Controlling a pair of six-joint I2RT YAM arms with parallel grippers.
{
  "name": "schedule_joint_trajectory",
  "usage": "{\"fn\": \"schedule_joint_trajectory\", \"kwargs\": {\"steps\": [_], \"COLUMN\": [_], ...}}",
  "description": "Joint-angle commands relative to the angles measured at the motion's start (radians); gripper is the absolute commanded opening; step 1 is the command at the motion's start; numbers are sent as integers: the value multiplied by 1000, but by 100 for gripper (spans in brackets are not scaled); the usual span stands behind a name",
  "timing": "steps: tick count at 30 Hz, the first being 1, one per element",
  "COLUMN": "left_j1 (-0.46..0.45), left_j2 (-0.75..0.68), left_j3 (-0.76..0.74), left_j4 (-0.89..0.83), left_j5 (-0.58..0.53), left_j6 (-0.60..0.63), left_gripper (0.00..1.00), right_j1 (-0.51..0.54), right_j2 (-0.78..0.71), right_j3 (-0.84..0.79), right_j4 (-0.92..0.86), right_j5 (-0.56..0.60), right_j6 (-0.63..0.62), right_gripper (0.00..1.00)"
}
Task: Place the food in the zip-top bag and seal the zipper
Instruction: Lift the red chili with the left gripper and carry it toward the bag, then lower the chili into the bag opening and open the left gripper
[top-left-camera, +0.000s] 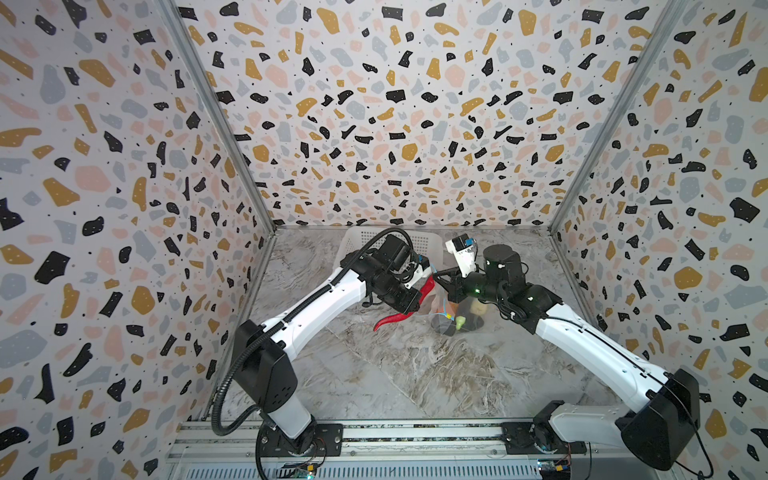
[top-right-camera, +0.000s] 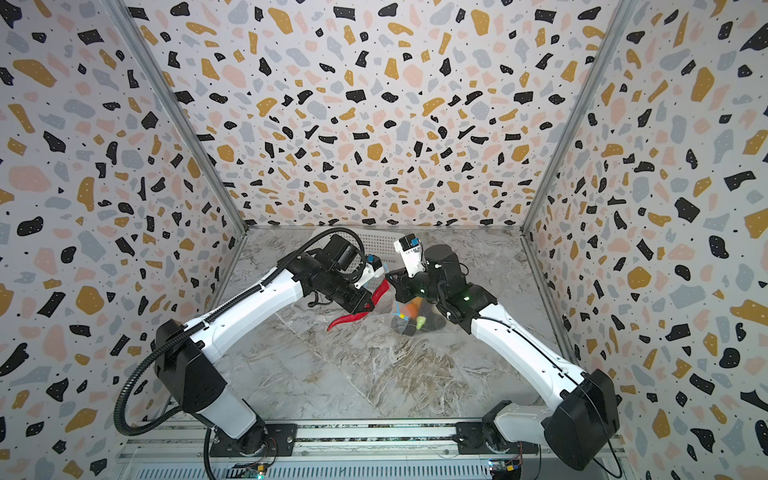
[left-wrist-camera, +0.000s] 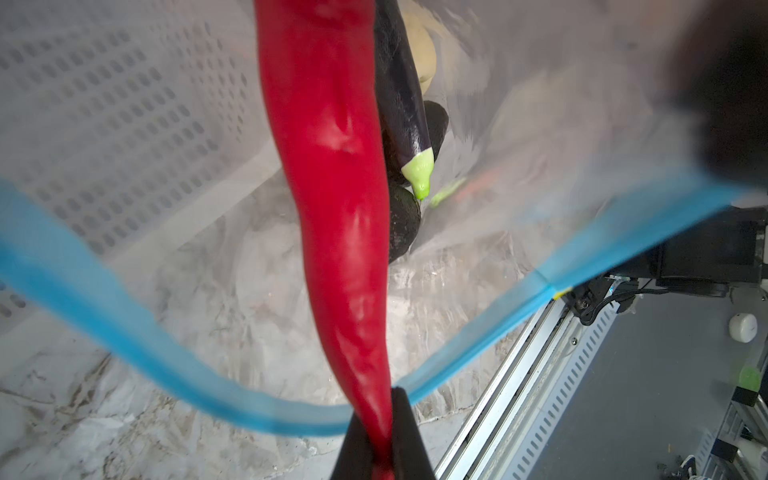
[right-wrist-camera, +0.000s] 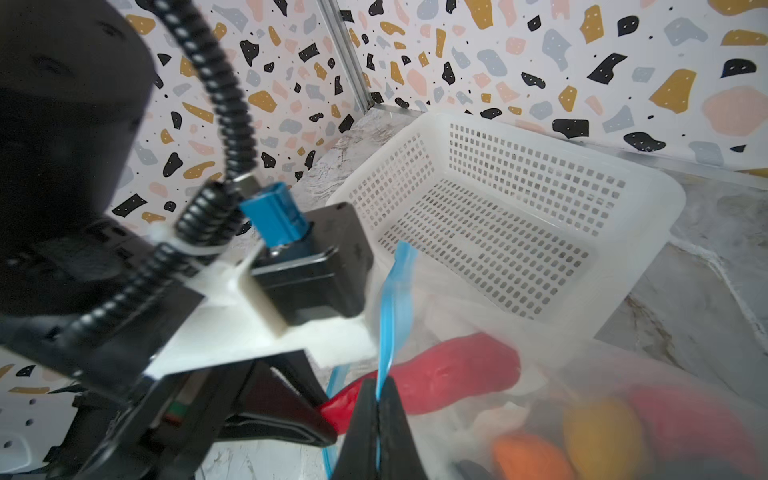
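Left white-and-black jointed robot arm (top-left-camera: 316, 307) and right arm (top-left-camera: 582, 336) are being held angled inward, with the wrists close together. The black left gripper (left-wrist-camera: 380, 415) is being clamped on a long red toy chili (left-wrist-camera: 332, 166). The black right gripper (right-wrist-camera: 378, 388) is being pinched on a thin light blue zipper strip (right-wrist-camera: 392, 311).

basket (top-left-camera: 419, 243): white plastic, perforated walls and floor, rounded rim. sits at the back of the table (top-left-camera: 415, 374), near the back wall (top-left-camera: 395, 104). right wrist view shows its inside (right-wrist-camera: 498, 216).
table: grey-brown marble pattern.
walls, three sides: terrazzo print with black, ochre, pink and grey flecks.
metal posts (top-left-camera: 222, 124) at both back corners.
front edge: metal rail (top-left-camera: 415, 434), with a slotted grey panel (top-left-camera: 374, 471) below it.
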Motion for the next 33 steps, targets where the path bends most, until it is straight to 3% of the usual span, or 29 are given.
{"fn": "schedule_joint_trajectory", "kwargs": {"steps": [1, 20, 26, 30, 33], "left_j1": [-5, -4, -5, -5, -5], "left_j2": [27, 1, -6, -2, -3], "left_j3": [45, -114, -153, -146, -132], "left_j4": [34, 489, 510, 483, 463], "left_j5": [57, 200, 209, 200, 184], "left_j6": [-39, -397, -433, -424, -409], "left_gripper": [0, 3, 18, 38, 44], "right_j1": [11, 12, 12, 12, 12], "right_j2": [-50, -61, -60, -59, -59], "right_j3": [19, -45, -43, -41, -40], "right_j4": [6, 54, 59, 63, 64], "right_j5": [18, 20, 14, 12, 13], "right_j6": [-10, 45, 49, 52, 53], "right_gripper": [0, 0, 0, 0, 0]}}
